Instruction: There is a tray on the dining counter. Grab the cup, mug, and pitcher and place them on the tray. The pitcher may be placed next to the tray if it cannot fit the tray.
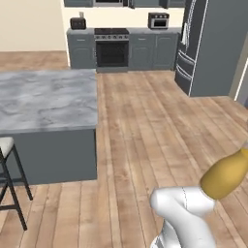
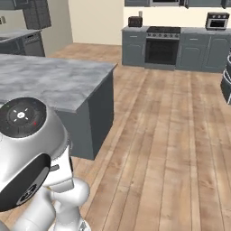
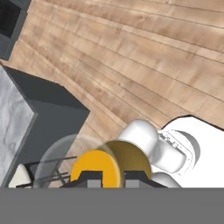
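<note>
Step in hand, as I judge it: carrying the pitcher to the tray, so the base should keep the load steady, approach the long grey-white veined marble dining counter (image 1: 46, 99) square-on, and not swing the bottle into the counter's grey base. The tray's place can't be judged from here; the counter stretch in sight is bare marble.

A black-legged stool with pale seat (image 1: 7, 181) stands just beside the counter end, so give it room.

The mustard-yellow bottle-shaped pitcher (image 1: 227, 175) is held tilted over the wooden floor, well apart from the counter, neck pointing up-right. The arm is folded low, close to the base.

The gripper (image 3: 108, 177) is clamped on the pitcher, fingertips (image 3: 92, 178) pressed against its yellow end.
</note>
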Tool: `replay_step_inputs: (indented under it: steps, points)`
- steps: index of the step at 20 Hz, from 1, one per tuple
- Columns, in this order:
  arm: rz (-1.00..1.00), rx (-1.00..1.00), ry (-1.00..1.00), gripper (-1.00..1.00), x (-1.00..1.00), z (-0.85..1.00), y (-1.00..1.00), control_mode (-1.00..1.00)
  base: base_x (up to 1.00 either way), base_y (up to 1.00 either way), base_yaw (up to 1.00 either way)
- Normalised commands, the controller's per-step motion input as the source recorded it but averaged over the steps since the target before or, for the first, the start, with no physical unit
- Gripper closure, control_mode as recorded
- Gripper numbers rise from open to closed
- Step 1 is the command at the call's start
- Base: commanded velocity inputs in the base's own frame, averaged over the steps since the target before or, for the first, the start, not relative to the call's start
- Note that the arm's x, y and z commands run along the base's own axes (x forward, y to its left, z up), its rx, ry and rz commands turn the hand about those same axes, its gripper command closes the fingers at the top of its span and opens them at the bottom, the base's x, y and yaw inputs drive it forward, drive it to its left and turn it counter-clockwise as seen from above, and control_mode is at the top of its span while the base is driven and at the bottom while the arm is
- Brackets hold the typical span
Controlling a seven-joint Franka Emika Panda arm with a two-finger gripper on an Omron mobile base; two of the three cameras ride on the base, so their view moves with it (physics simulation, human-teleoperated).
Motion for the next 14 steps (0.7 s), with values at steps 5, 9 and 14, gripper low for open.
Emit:
replay_step_inputs:
  steps: [5,9,14]
  points:
    - [0.00,0.00,0.00,1.00,0.00,0.00,0.00,1.00,-0.65,1.00,-0.18]
    - [0.00,0.00,0.00,1.00,0.00,0.00,0.00,1.00,-0.60,1.00,-0.16]
    - [0.00,0.00,0.00,1.00,0.00,0.00,0.00,1.00,-0.28,1.00,-0.15]
